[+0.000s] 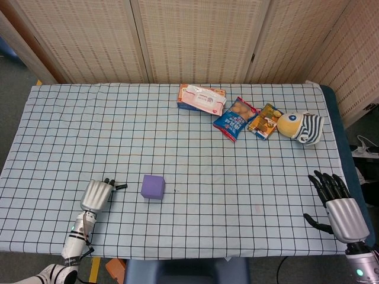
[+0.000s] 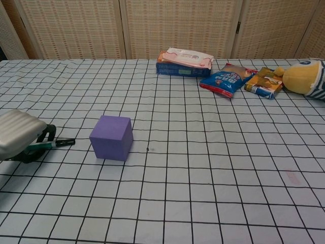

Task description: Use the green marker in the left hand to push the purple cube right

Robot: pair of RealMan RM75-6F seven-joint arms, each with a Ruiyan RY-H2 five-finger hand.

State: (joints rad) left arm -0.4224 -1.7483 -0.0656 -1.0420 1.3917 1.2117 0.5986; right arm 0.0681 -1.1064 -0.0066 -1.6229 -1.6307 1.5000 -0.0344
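Purple cube [image 2: 112, 138] sits flat on the checked desk [image 1: 195, 142], just right of the left hand [image 1: 96, 195], apart from the pen tip. Green marker [image 2: 51, 144] gripped low with black cap aimed at cube, seemingly readied for a rightward shove. Right hand [image 1: 339, 208] spread wide, holding nothing, far off right.

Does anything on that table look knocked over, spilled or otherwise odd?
Nothing looks spilled or broken. The plush toy lies on its side by the snack packets at the far edge. The cube sits flat; the left hand holds the marker just short of it.
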